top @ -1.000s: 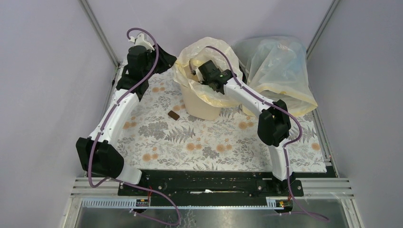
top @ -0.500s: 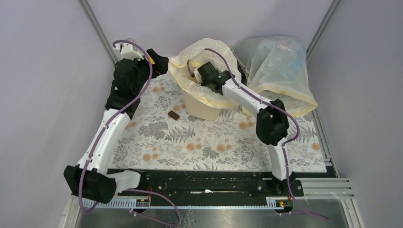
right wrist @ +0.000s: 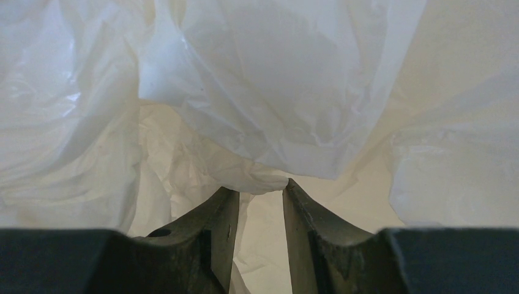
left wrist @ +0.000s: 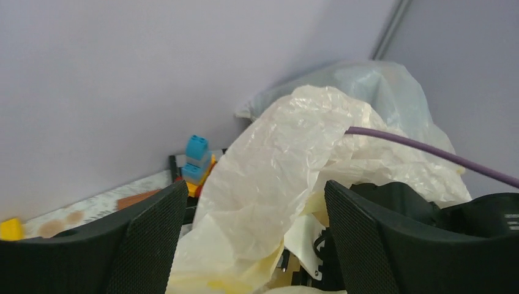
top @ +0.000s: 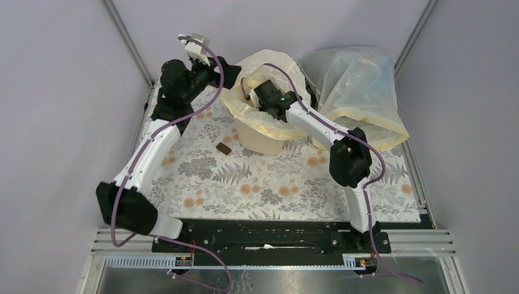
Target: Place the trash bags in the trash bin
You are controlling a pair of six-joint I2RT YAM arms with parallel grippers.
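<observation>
Wrist views alone show left tool [left wrist: 256, 190] released, right tool [right wrist: 259, 187] narrowed against trash bag [right wrist: 275, 92], grip unclear.

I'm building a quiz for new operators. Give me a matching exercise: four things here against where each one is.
Things: 1 trash bag; 2 left claw; 3 right claw; 4 brown block.
Places: A on the floral mat, left of the trash bin's base; B draped over the bin's rim; C down inside the bin's mouth, amid plastic; D open, outside the bin at its left.
Pairs: 1-B; 2-D; 3-C; 4-A.
</observation>
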